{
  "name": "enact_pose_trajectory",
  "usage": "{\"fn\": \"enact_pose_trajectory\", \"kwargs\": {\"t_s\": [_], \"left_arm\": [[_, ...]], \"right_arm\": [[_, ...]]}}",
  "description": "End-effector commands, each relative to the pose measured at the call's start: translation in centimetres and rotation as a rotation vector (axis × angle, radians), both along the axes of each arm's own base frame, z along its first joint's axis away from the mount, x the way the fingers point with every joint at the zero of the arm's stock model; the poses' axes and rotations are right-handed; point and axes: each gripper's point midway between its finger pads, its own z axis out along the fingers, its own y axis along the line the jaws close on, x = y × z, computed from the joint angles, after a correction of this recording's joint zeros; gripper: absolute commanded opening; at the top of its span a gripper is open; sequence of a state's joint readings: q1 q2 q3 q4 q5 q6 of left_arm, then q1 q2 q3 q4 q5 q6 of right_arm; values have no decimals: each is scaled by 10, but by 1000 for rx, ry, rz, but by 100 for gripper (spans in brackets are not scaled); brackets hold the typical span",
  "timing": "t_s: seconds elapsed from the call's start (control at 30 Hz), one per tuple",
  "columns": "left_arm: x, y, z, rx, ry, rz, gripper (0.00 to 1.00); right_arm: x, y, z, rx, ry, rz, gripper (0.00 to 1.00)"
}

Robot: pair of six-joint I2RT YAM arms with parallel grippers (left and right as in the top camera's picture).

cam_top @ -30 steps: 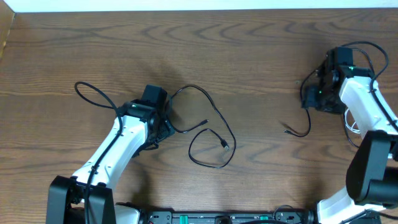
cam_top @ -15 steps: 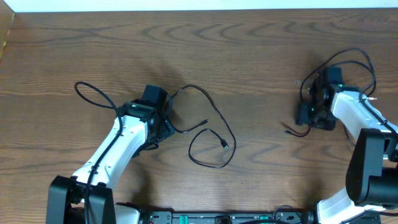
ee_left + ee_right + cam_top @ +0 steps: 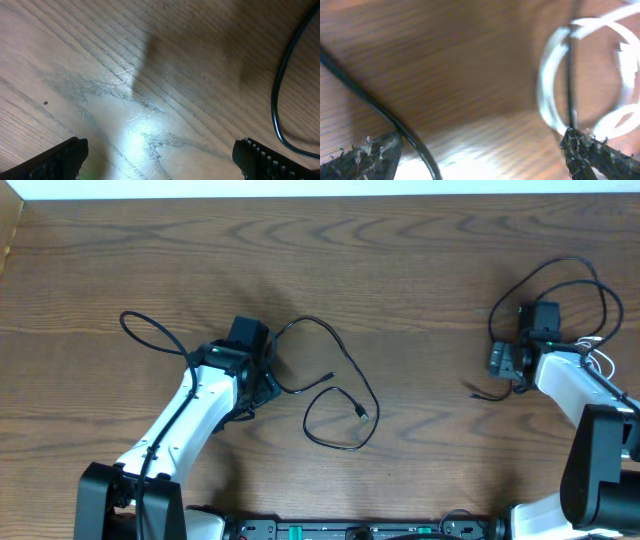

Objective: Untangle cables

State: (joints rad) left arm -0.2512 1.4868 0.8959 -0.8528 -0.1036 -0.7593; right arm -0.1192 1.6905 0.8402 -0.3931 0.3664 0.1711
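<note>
A long black cable [image 3: 345,365] loops across the middle of the table, from a bend beside my left gripper to a loop with a plug end [image 3: 361,413]. My left gripper [image 3: 255,375] sits over it, open, with bare wood between its fingers [image 3: 60,159]; the cable [image 3: 276,100] passes to the right. A second black cable [image 3: 555,265] loops at the right, its end [image 3: 482,392] on the wood. My right gripper [image 3: 505,363] stands open beside it. In the right wrist view the black cable [image 3: 380,110] runs past the left finger and a white cable coil [image 3: 555,80] lies by the right finger.
The white cable [image 3: 598,365] lies partly under the right arm near the table's right edge. A pale wall strip [image 3: 320,188] borders the far side. Arm bases and their thick wires [image 3: 360,530] line the near edge.
The right gripper has come down toward the near side and opened wider. The left arm has not moved.
</note>
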Motion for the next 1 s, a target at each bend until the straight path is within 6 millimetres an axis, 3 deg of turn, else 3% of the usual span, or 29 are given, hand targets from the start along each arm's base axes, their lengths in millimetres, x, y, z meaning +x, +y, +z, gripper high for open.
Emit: {"fn": "enact_pose_trajectory", "kwargs": {"t_s": [0.0, 0.23, 0.4, 0.53, 0.7, 0.73, 0.97], "left_arm": [[0, 3, -1, 12, 7, 10, 98], [0, 3, -1, 12, 7, 10, 98], [0, 3, -1, 12, 7, 10, 98], [0, 3, -1, 12, 7, 10, 98], [0, 3, -1, 12, 7, 10, 98], [0, 3, -1, 12, 7, 10, 98], [0, 3, -1, 12, 7, 10, 98]], "right_arm": [[-59, -40, -26, -148, 160, -189, 99], [-66, -51, -27, -116, 134, -296, 99], [-57, -43, -30, -75, 108, -272, 99], [-41, -25, -30, -23, 105, -147, 99], [-9, 33, -10, 81, 23, 91, 99], [-2, 57, -3, 114, 5, 184, 99], [6, 136, 1, 291, -28, 437, 99]]}}
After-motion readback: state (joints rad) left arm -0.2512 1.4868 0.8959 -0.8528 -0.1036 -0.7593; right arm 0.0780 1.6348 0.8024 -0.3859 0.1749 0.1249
